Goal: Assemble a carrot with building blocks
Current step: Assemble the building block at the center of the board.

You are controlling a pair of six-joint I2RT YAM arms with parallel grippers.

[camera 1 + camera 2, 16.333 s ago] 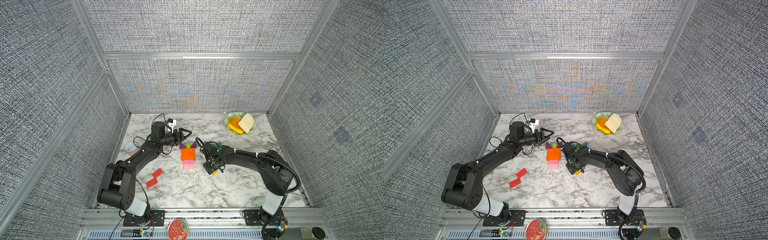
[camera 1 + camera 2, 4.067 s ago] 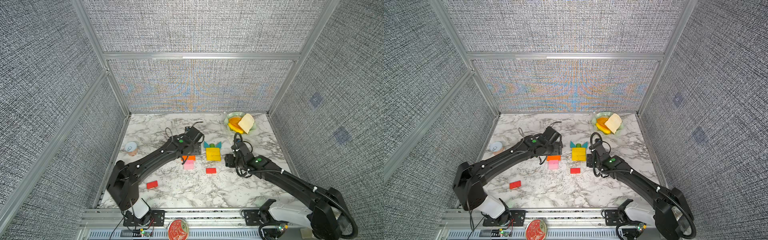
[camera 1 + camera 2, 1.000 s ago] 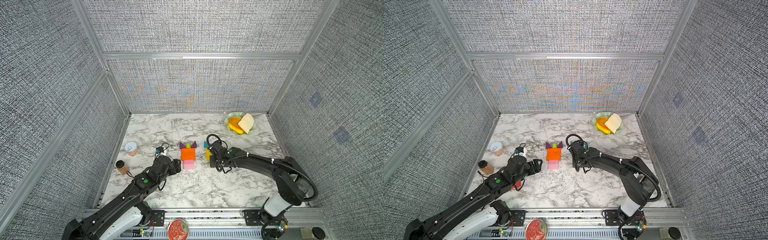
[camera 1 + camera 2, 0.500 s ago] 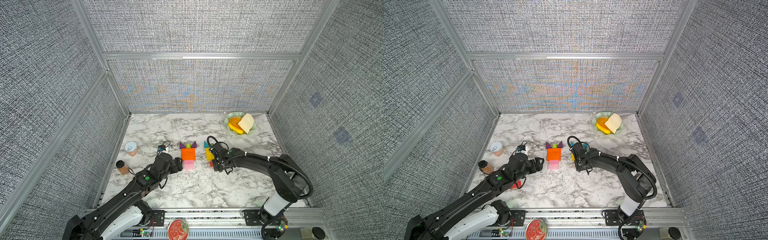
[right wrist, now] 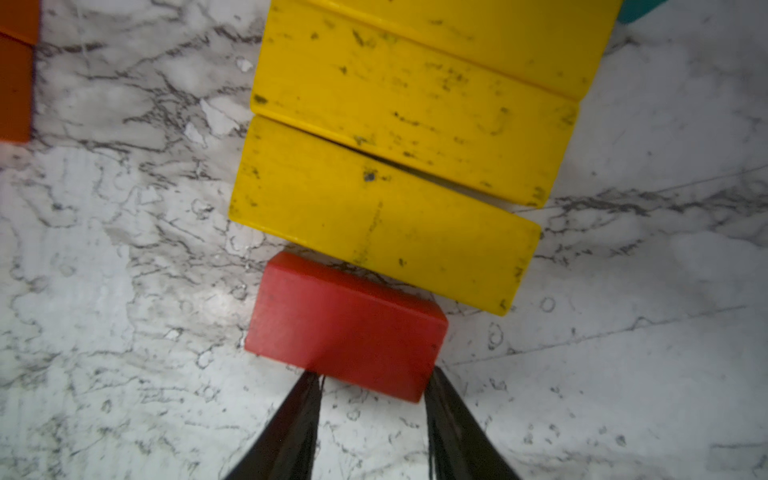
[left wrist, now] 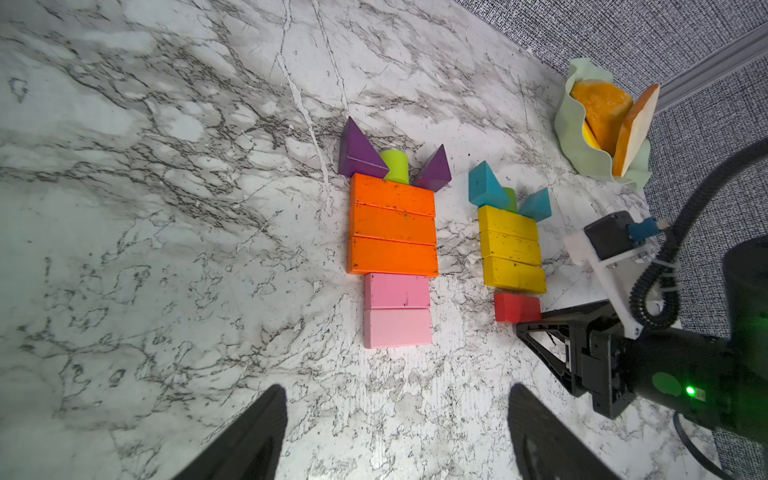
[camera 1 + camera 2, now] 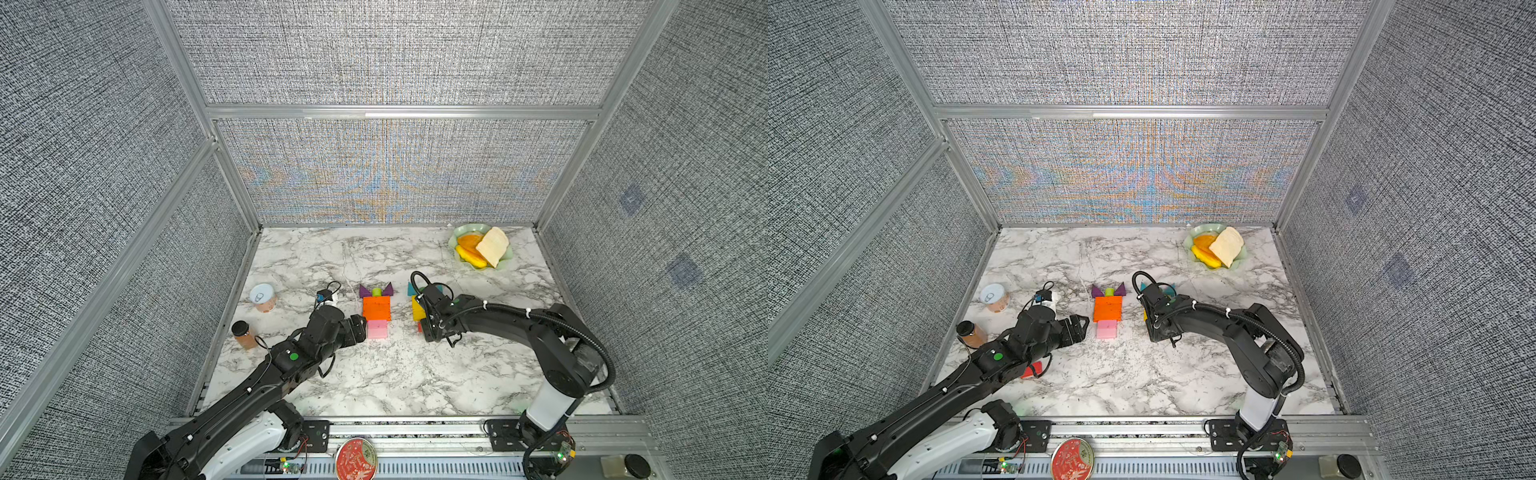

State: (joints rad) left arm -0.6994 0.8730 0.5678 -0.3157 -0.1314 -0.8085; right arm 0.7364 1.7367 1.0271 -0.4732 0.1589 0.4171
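Note:
Two flat carrots lie mid-table. One has purple triangles [image 6: 357, 153], a lime stub [image 6: 395, 166], orange bars [image 7: 376, 306] and pink bars [image 6: 397, 311]. The other has teal triangles [image 6: 484, 187], yellow bars [image 5: 395, 145] and a red block [image 5: 345, 328] at its tip. My right gripper [image 5: 372, 376] is slightly open, its fingertips [image 5: 311, 386] against the red block's near edge, not around it. My left gripper [image 6: 397, 397] is open and empty just short of the pink bars [image 7: 377, 328]. A second red block [image 7: 1032, 370] peeks from under the left arm.
A pale green dish [image 7: 469, 227] with toy fruit slices and bread sits at the back right. A lidded cup [image 7: 262, 297] and a brown bottle [image 7: 245, 334] stand along the left wall. Mesh walls close in three sides.
The left arm has swung from behind the purple triangles to beside the pink bars. The right gripper stays at the red block with its jaws narrower than before.

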